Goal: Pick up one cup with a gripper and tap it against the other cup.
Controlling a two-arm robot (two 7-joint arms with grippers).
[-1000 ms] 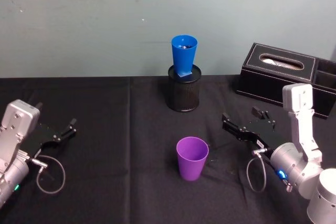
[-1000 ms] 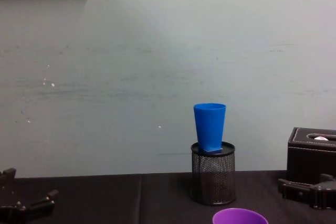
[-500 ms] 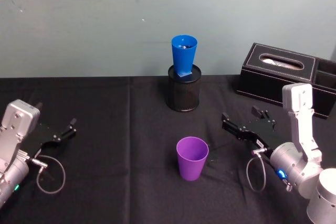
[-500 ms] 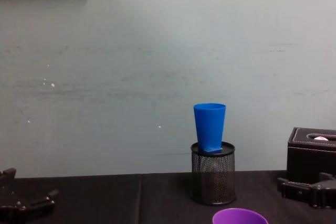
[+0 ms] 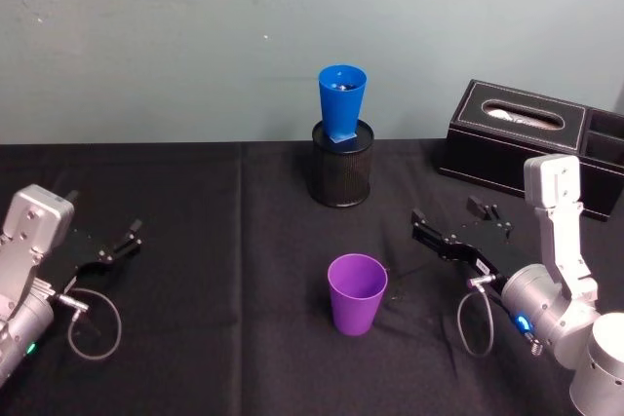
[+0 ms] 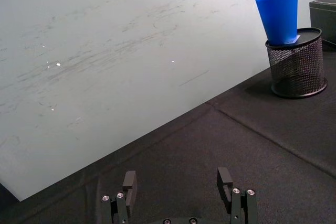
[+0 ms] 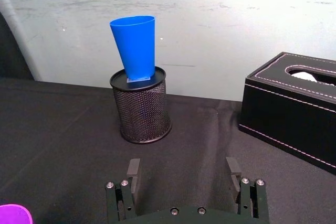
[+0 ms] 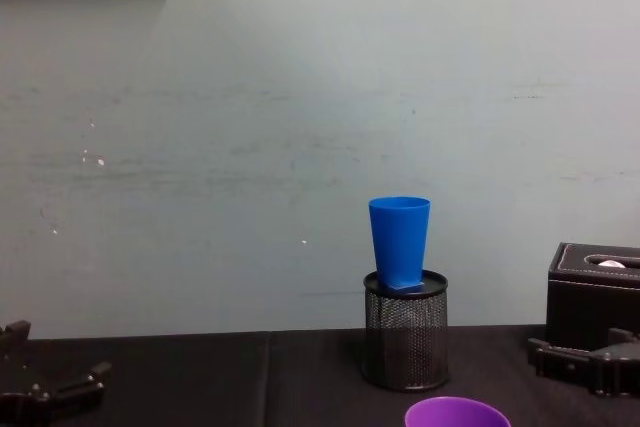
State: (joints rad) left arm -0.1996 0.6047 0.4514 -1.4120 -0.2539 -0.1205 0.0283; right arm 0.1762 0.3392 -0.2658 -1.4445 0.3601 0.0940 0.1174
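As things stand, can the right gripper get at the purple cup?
Probably yes. The right gripper is open beside the upright purple cup, with bare black cloth between them. The tissue box sits behind the arm, out of that path.

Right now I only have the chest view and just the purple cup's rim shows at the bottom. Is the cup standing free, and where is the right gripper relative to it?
Observer: The purple cup stands upright on the black tablecloth, untouched. The right gripper is to its right, fingers open, apart from it.
Operator: Does the blue cup sit inside the mesh holder or on top?
Observer: On top. In the right wrist view the blue cup stands on a flat lid closing the black mesh pen holder, leaning slightly.
Operator: And the left arm?
Observer: The left gripper is open, far to the left of both cups.
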